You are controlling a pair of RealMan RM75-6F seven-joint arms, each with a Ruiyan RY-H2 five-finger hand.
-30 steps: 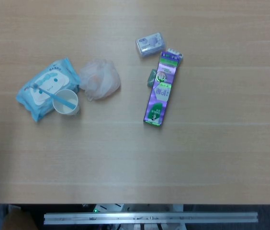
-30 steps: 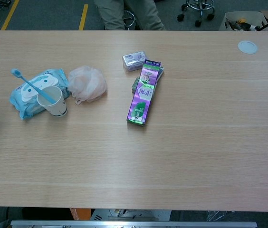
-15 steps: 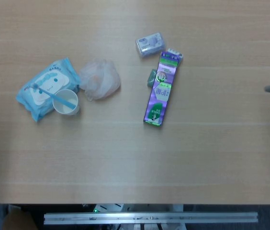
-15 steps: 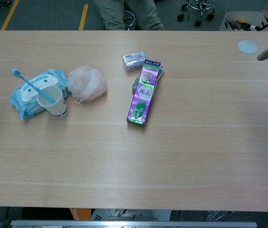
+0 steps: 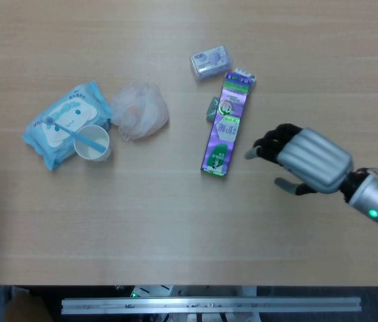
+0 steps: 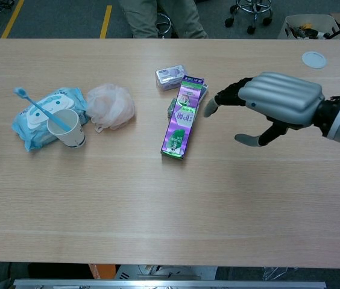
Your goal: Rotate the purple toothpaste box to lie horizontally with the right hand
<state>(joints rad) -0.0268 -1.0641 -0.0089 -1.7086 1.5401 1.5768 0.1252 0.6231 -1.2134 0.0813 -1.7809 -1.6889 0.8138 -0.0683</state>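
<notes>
Your worktop is pale wood grain, and its near edge runs above a metal rail in the head view. Beyond the far edge the chest view gives you grey floor, a yellow line, chair bases and someone's legs; the head view shows none of that room.

Your right hand has come in from the right edge and hovers over the worktop's middle, just right of the purple toothpaste box, not touching it. Its fingers are spread and bent, pointing toward the box, thumb held lower and apart, nothing in the grasp. The chest view shows the hand raised above the surface; from overhead that height is hard to judge. Your left hand is in neither view.

The box lies flat near the worktop's middle, its long axis running from far edge to near edge with a slight tilt. A small clear case sits just beyond its far end. Toward the left edge lie a mesh bath sponge, a paper cup holding a blue toothbrush, and a wet wipes pack. A white disc rests near the far right corner.
</notes>
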